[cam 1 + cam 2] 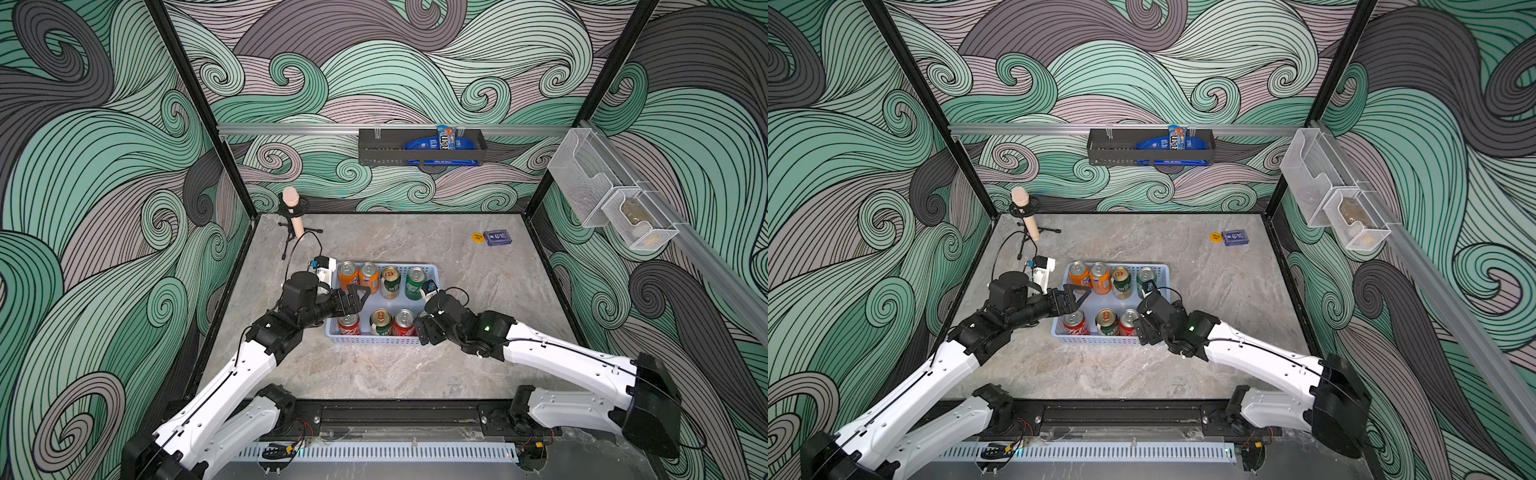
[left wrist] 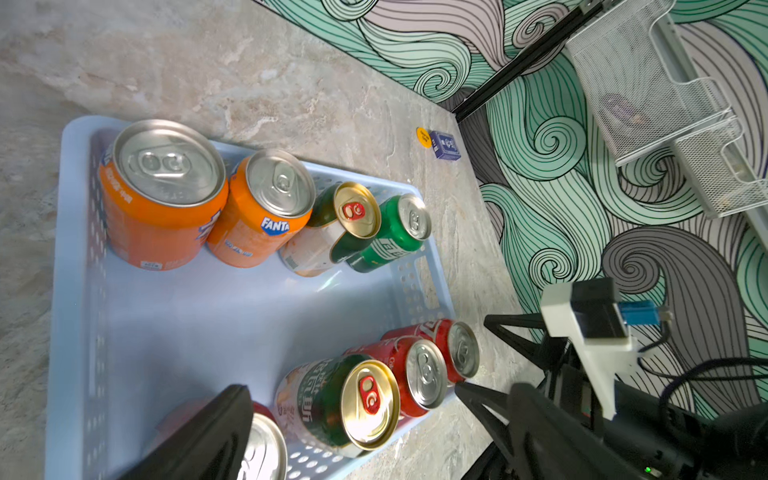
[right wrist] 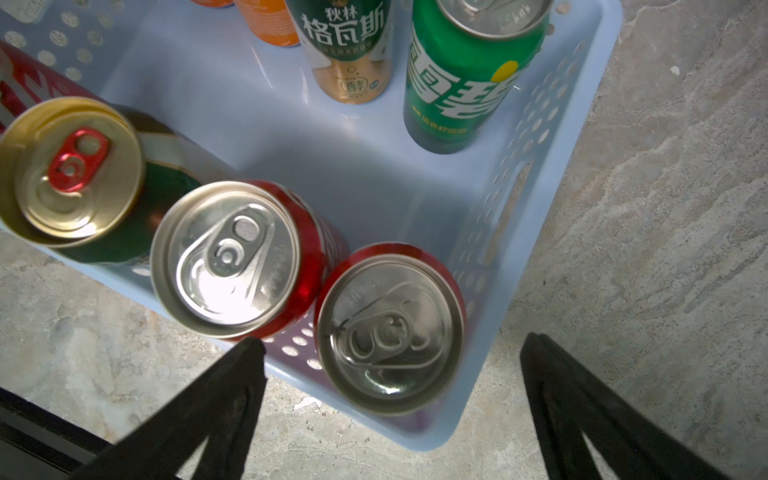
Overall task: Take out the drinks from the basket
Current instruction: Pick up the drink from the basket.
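Marble tabletop (image 1: 374, 374), basket (image 1: 374, 340) on it; corner red can (image 3: 390, 328) just ahead betw. wide-open R jaws, untouched; L jaws open, empty.

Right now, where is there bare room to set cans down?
Free: table between the basket and the black front rail, and right of the basket up to the blue box. Crowded: inside the basket, around the microphone.

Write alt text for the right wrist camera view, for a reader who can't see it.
The right end effector is open, its two black fingers framing a red can that stands in a corner of a light-blue basket. Next to it stand a second red can and a gold-topped can, with a green can across the basket.
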Motion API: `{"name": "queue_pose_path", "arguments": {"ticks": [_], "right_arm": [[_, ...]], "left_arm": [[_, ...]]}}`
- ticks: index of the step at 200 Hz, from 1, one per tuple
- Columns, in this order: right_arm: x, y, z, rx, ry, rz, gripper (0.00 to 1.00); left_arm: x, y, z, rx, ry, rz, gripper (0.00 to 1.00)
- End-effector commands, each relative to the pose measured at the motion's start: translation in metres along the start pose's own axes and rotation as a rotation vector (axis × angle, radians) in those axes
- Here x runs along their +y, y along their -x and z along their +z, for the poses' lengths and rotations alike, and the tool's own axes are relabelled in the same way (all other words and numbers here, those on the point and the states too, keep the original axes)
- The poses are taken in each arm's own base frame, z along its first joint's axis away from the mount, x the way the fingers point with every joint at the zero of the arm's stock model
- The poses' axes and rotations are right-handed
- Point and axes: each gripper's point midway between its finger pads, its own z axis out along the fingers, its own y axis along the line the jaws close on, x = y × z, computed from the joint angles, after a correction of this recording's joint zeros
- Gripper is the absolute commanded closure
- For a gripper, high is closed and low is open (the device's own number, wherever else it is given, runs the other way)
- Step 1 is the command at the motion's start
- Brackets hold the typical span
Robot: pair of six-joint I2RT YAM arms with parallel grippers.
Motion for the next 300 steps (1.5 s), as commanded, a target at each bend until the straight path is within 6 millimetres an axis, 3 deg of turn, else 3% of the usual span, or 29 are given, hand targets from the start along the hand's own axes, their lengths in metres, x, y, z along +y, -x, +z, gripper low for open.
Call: {"name": "queue_pose_path", "arguments": {"ticks": [1, 115, 199, 300], "right_arm": [[-0.003, 0.001, 0.001, 0.011, -0.029, -0.038, 0.06], [0.001, -0.005, 0.024, 0.08, -0.068, -0.106, 0.13], [0.008, 0.005, 0.028, 0.023, 0.019, -0.072, 0.14], [0.005, -0.01, 0.041, 0.045, 0.047, -0.06, 0.17]], "left_arm": [[-0.004, 0.003, 0.001, -0.019, -0.016, 0.007, 0.01], [0.012, -0.006, 0.01, 0.011, 0.039, 0.018, 0.01], [0.018, -0.009, 0.011, 0.016, 0.061, 0.03, 0.01], [0.02, -0.009, 0.015, 0.02, 0.066, 0.033, 0.01]]}}
